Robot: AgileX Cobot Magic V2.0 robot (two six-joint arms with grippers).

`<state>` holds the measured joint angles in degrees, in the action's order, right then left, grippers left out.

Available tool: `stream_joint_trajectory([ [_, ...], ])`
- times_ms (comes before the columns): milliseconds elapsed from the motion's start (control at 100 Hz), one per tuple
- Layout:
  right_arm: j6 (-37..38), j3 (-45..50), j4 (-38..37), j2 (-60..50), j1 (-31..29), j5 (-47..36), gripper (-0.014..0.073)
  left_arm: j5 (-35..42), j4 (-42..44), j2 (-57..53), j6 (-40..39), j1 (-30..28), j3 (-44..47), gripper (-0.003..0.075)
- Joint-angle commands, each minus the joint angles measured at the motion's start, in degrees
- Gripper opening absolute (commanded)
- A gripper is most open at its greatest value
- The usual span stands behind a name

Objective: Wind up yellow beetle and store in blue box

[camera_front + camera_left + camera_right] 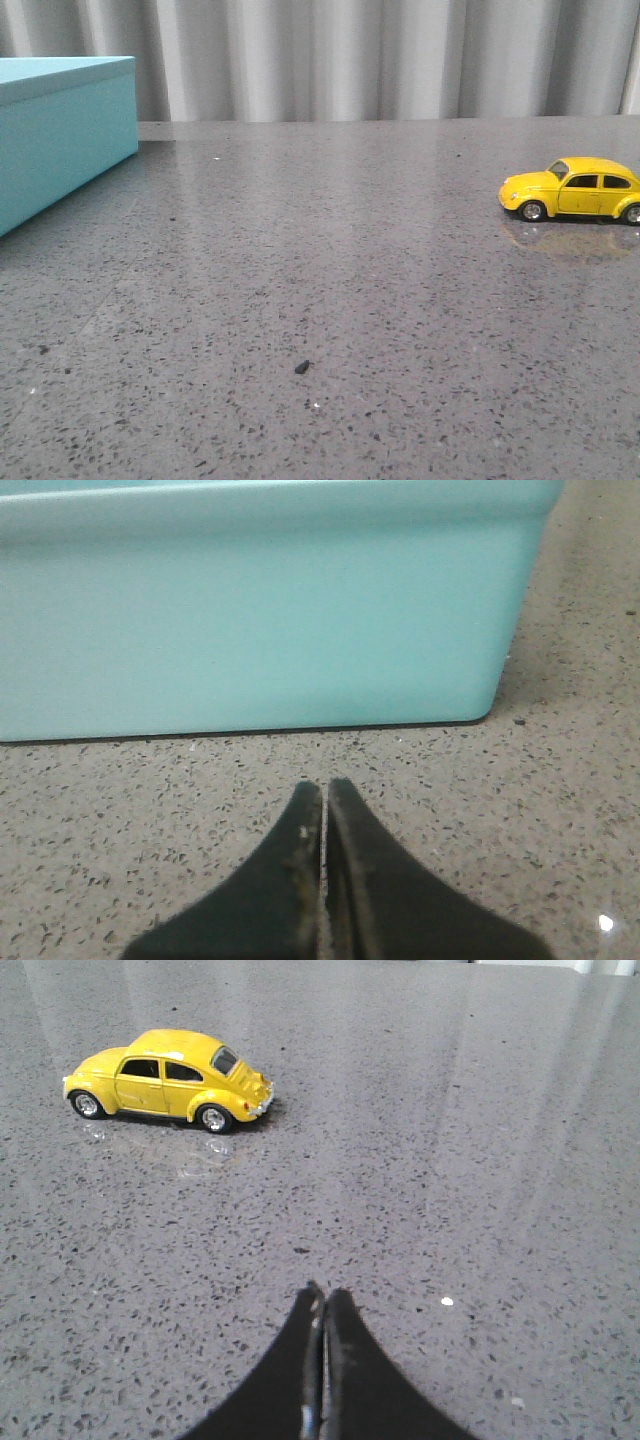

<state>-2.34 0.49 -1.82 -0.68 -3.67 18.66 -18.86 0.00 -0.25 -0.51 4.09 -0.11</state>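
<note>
The yellow beetle (575, 188) stands on its wheels at the right edge of the front view, on the grey speckled table. It also shows in the right wrist view (168, 1079), well apart from my right gripper (325, 1292), which is shut and empty. The blue box (55, 130), its top open, stands at the far left of the table. In the left wrist view its blue side (260, 610) fills the picture just beyond my left gripper (325, 785), which is shut and empty. Neither gripper shows in the front view.
The grey speckled table (320, 300) runs back to a pleated grey curtain (380, 60). A small dark speck (302, 367) lies on the table near the front middle.
</note>
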Motion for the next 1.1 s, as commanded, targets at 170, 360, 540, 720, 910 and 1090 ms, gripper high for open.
stream_joint_trajectory([
  [170, -0.3, 1.24, -0.46, -1.08, -0.13, -0.55, -0.0061, 3.31, -0.46, -1.78, -0.45, 0.22, 1.56, -0.0021],
  [360, -0.3, 1.24, -0.46, -1.08, -0.13, -0.55, -0.0061, 3.31, -0.46, -1.78, -0.45, 0.22, 1.56, -0.0021],
  [540, -0.3, 1.24, -0.46, -1.08, -0.13, -0.55, -0.0061, 3.42, -0.46, -1.78, -0.45, 0.22, 1.56, -0.0021],
  [720, -0.3, 1.24, -0.46, -1.08, -0.13, -0.55, -0.0061, 3.42, -0.46, -1.78, -0.45, 0.22, 1.56, -0.0021],
  [910, -0.3, 1.24, -0.46, -1.08, -0.13, -0.55, -0.0061, 5.67, -0.84, -1.78, -0.45, 0.22, 1.56, -0.0021],
  [1090, -0.3, 1.24, -0.46, -1.08, -0.13, -1.72, -0.0061, 6.9, -0.84, -1.78, -0.45, 0.22, 1.56, -0.0021],
])
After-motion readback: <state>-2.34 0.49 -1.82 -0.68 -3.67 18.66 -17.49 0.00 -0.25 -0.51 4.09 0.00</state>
